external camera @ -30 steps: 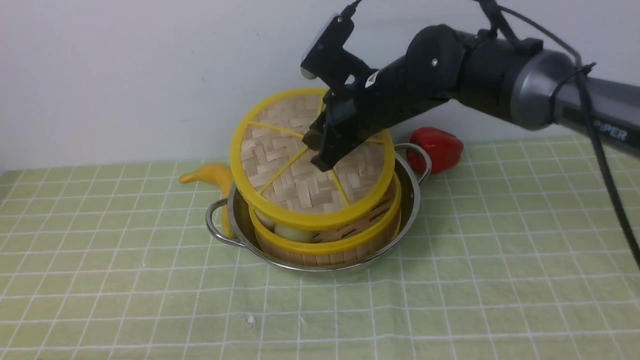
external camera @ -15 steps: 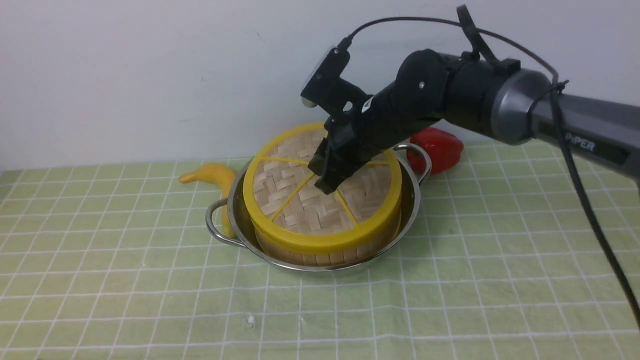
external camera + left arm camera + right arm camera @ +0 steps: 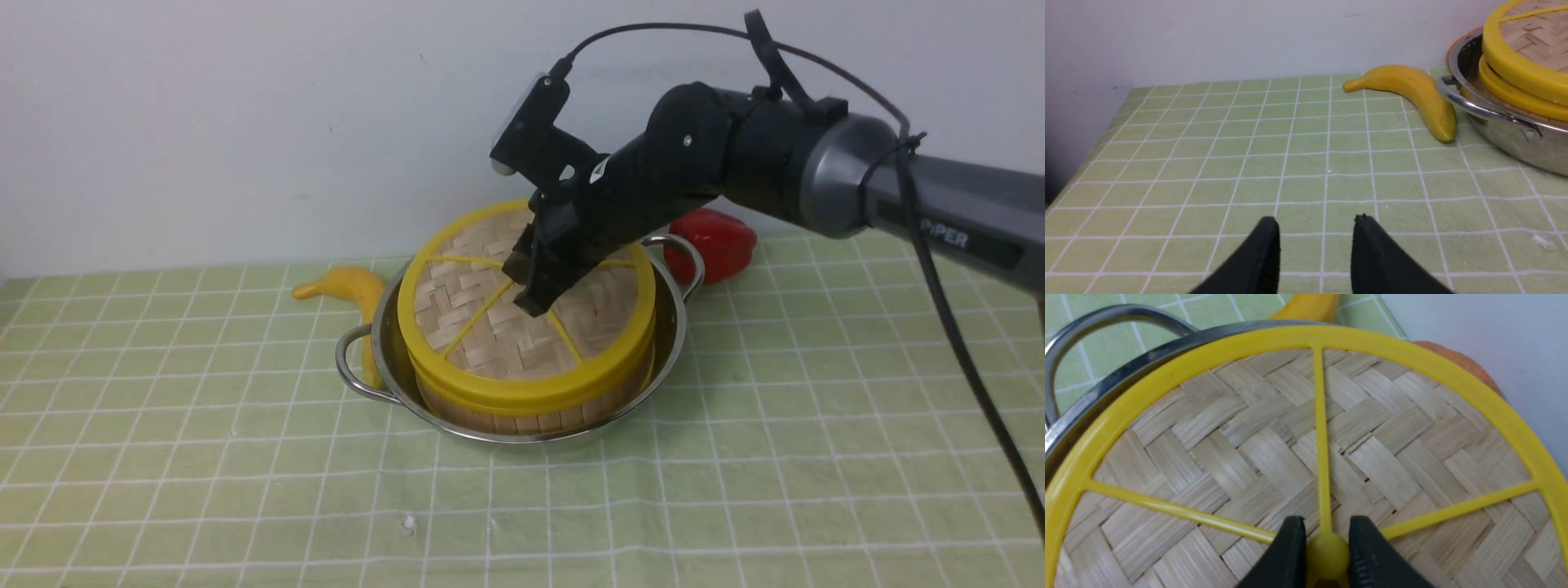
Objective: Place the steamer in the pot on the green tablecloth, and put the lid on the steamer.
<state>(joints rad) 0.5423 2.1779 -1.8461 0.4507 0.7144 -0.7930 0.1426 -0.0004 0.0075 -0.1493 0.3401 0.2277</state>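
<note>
above the green tablecloth (image 3: 245, 457), the arm (image 3: 939, 196) reads "piper".

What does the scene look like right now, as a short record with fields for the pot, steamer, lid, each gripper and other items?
pot: wide shiny stainless-steel pot with loop handles, on the pale green grid tablecloth
steamer: round bamboo steamer basket sitting inside the pot
lid: flat woven-bamboo lid with yellow rim and spokes, resting on the steamer
right gripper: right gripper closed on the lid's small yellow knob
left gripper: left gripper open, empty, over bare cloth
other items: yellow banana beside the pot; red bell pepper behind it
</note>
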